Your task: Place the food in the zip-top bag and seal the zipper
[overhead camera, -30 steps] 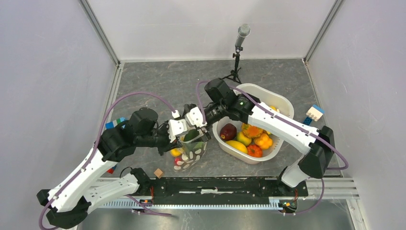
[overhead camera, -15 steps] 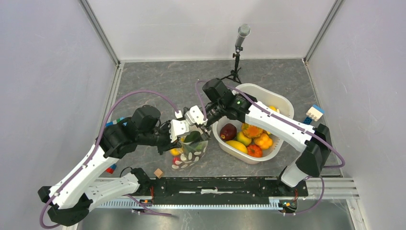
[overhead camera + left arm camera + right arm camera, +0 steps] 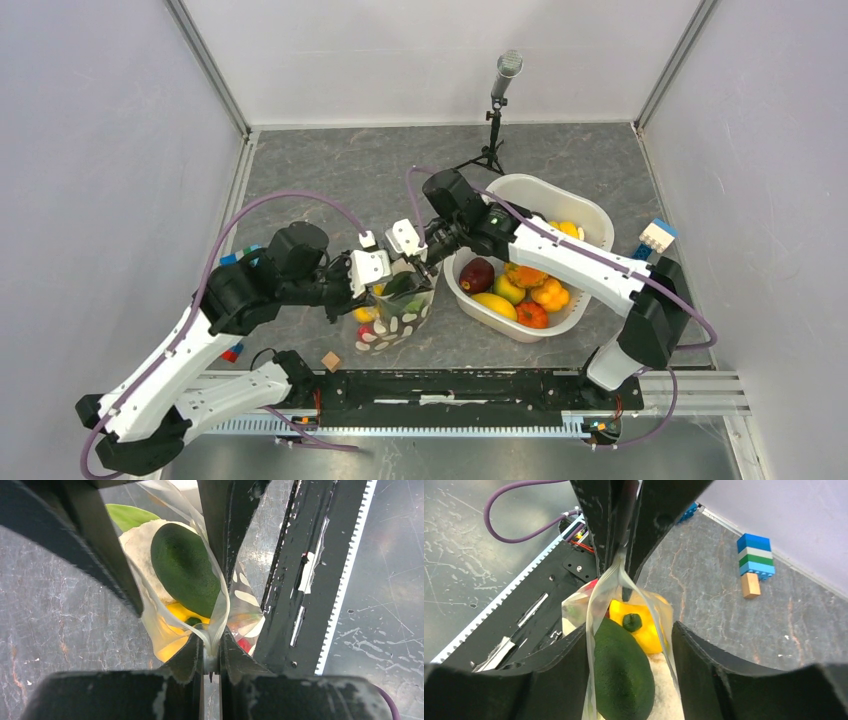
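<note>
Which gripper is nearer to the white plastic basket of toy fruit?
Right. The right gripper hangs over the clear dotted zip-top bag, just beside the left rim of the white plastic basket; the left gripper pinches the bag's edge on the side away from it.

**Bag mouth crowded, bare floor beyond**
The mouth of the zip-top bag (image 3: 398, 322) is hemmed in: the left gripper (image 3: 212, 652) pinches its edge, the right gripper (image 3: 629, 630) straddles it with spread fingers, and a green avocado (image 3: 621, 675) plugs the opening. The white basket (image 3: 592, 212) stands just right of it. Bare table (image 3: 330, 180) lies beyond, up to the microphone stand (image 3: 493, 125).
</note>
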Robot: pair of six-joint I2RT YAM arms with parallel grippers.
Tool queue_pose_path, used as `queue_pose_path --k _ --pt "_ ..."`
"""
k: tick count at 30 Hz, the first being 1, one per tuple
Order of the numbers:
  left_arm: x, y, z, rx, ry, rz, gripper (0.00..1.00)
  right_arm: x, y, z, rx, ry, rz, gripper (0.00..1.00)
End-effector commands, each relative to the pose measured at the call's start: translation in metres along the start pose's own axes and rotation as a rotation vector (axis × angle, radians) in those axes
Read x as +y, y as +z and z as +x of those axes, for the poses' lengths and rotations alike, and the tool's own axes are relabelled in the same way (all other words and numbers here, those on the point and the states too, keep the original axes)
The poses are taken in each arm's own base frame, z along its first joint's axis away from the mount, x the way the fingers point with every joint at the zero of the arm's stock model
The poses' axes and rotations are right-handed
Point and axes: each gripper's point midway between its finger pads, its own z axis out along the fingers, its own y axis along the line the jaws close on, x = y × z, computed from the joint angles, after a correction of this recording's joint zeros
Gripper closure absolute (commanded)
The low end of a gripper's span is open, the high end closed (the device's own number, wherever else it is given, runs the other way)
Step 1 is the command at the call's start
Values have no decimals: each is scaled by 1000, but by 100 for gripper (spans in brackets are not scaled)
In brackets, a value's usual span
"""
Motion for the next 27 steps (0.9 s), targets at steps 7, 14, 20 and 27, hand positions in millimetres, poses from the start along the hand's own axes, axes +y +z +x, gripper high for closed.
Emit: queue_pose_path --k 7,14,20,27 --pt "5 -10 -28 -159 54 -53 98 -4 2 3 -14 25 38 49" --pt "6 -10 -24 -158 51 -64 98 -4 2 3 -26 25 55 70" --pt "8 -11 -19 -152 20 -92 82 -11 0 2 -23 43 111 93" --pt "24 -25 -20 -225 -72 -240 3 -45 -23 2 -62 140 382 100"
